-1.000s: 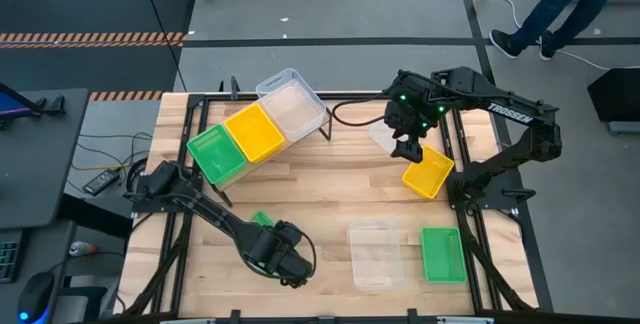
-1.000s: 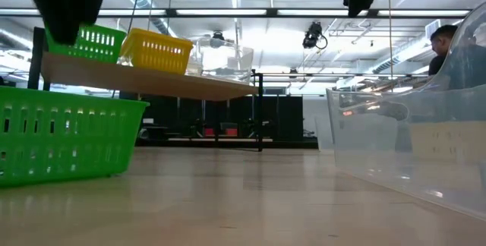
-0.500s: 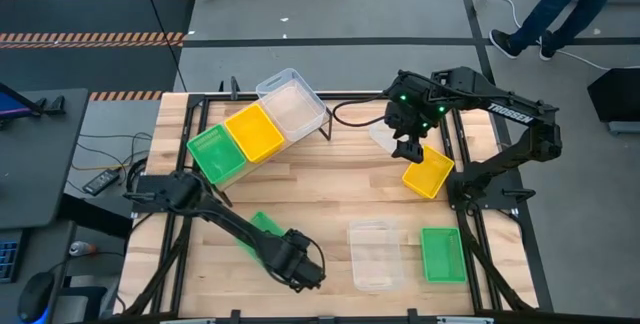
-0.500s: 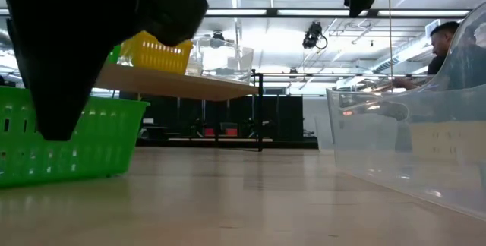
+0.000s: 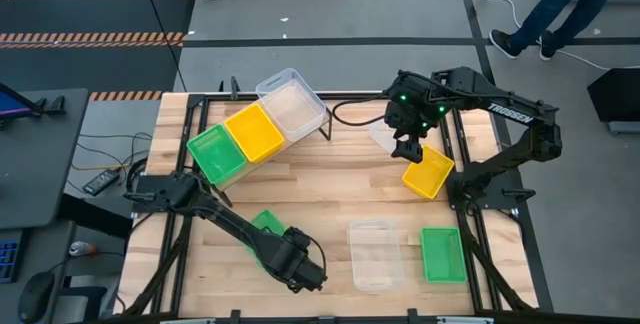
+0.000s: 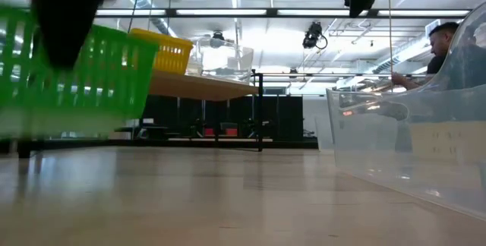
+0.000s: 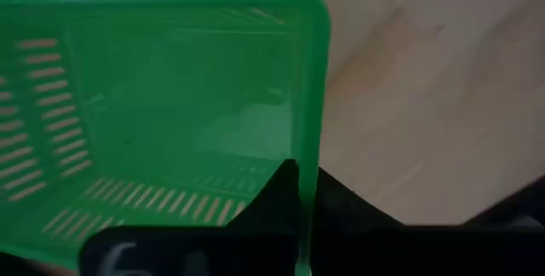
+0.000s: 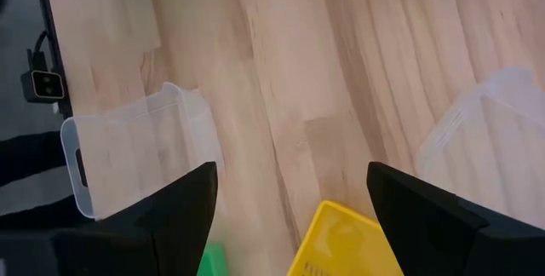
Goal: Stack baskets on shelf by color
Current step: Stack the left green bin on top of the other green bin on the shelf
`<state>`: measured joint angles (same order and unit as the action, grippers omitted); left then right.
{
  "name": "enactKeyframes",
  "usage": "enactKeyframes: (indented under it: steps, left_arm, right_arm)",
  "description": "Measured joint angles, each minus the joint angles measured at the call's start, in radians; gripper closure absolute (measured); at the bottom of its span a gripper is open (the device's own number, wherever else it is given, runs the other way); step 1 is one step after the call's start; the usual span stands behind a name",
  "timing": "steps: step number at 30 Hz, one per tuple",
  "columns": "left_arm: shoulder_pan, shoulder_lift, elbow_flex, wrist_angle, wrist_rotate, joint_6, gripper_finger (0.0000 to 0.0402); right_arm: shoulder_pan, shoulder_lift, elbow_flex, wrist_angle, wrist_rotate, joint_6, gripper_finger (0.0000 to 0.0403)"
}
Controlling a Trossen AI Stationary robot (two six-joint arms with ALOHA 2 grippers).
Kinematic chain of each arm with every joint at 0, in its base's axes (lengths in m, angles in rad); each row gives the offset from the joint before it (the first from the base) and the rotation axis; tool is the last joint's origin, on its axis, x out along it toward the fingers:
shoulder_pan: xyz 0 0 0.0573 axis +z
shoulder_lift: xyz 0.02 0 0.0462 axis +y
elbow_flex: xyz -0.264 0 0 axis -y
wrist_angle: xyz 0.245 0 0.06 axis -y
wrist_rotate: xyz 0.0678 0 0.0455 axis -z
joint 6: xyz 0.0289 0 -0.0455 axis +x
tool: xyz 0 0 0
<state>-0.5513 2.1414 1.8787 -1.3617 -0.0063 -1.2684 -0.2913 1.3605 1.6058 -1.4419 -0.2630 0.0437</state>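
Note:
My left gripper (image 5: 292, 261) is near the table's front edge, shut on a green basket (image 5: 262, 228), which the low view shows as the raised green basket (image 6: 72, 71). The slanted shelf (image 6: 199, 86) at the far left carries a green basket (image 5: 214, 154), a yellow basket (image 5: 253, 132) and a clear basket (image 5: 292, 105) side by side. My right gripper (image 5: 408, 147) hangs open over the far right. Below it lie a yellow basket (image 5: 428, 175) and a clear basket (image 5: 382, 134), neither touching its fingers. My left gripper pinches the rim of one wall (image 7: 308, 144) of the green basket, one finger inside the basket and one outside. The fingers come from above. In the low view the basket hangs clear of the tabletop.
A clear basket (image 5: 372, 254) and another green basket (image 5: 441, 254) lie on the table at the near right. The clear one fills the right of the low view as a clear wall (image 6: 410, 147). A person (image 5: 560, 4) walks beyond the far right corner. Bare wood lies mid-table.
My left gripper has moved a little toward the table's near right, shut on the green basket's wall and risen. The basket, which stood on the table, is now lifted clear of it.

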Motion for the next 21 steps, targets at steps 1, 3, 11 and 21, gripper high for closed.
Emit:
enactKeyframes:
  steps: [1, 3, 11, 21]
  left_arm:
    - [0.000, 0.000, 0.042, -0.050, -0.022, 0.003, 0.0396]
    - [0.001, -0.001, 0.121, -0.135, -0.066, 0.009, 0.0396]
    - [0.033, -0.040, 0.266, -0.214, -0.132, 0.016, 0.0396]
    - [0.050, -0.070, 0.266, -0.209, -0.123, 0.047, 0.0396]
  right_arm:
    - [0.000, 0.000, 0.000, 0.003, 0.000, 0.000, 0.0096]
    - [0.000, 0.000, 0.000, 0.005, 0.000, -0.001, 0.0096]
    - [0.000, 0.000, 0.000, 0.021, 0.000, -0.002, 0.0096]
    - [0.000, 0.000, 0.000, 0.028, 0.000, -0.021, 0.0096]
